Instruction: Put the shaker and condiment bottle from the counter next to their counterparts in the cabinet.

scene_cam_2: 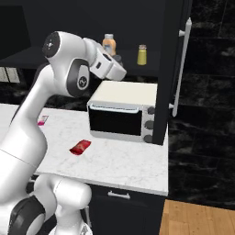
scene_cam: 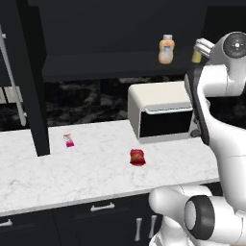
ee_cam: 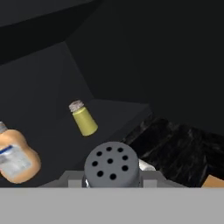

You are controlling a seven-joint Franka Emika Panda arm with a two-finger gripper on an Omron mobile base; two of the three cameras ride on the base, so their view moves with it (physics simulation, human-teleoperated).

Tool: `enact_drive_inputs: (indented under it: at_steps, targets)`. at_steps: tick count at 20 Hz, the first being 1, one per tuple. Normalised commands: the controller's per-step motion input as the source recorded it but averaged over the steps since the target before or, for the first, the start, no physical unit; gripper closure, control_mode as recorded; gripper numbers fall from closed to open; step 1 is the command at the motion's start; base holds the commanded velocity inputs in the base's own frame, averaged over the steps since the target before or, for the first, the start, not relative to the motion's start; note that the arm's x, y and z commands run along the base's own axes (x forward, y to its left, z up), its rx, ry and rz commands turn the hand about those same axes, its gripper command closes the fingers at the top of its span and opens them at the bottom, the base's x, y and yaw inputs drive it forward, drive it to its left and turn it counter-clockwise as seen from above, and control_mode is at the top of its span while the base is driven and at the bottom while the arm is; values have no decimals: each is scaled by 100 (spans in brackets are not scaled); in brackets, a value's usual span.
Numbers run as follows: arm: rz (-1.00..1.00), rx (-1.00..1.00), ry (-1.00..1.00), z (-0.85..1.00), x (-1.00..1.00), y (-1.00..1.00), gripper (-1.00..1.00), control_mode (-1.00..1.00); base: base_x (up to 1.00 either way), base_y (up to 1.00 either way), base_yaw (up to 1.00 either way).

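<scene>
Hand view looks along the tool (ee_cam: 112, 183), whose tips are pinched on the shaker (ee_cam: 112, 164); its perforated grey cap faces the camera, long axis running away from the tool toward the cabinet's shelf (ee_cam: 52, 144). Ahead of the tool and a little to its upper left stands the slim yellow-green shaker (ee_cam: 83, 118), near but apart; the orange bottle (ee_cam: 15, 157) sits further to that same side. I judge the coming move a short push forward onto the shelf beside the yellow-green one. The condiment bottle (scene_cam: 137, 157) stands on the shelf, at about the tool's level

Base views flank the counter (scene_cam: 96, 168) — hand view close inside the cabinet (ee_cam: 131, 52).
</scene>
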Motion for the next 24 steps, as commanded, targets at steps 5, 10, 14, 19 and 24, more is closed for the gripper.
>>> enact_drive_inputs:
  at_steps: [5,10,14,19,24]
  targets:
    - [-1,-1,14,23,30,-1,100,-100,0,0,0]
    - [0,0,0,0,17,-3,100,-100,0,0,0]
    - [0,0,0,0,42,-14,100,-100,0,0,0]
    - [0,0,0,0,31,-9,100,-100,0,0,0]
    - [0,0,0,0,31,0,100,-100,0,0,0]
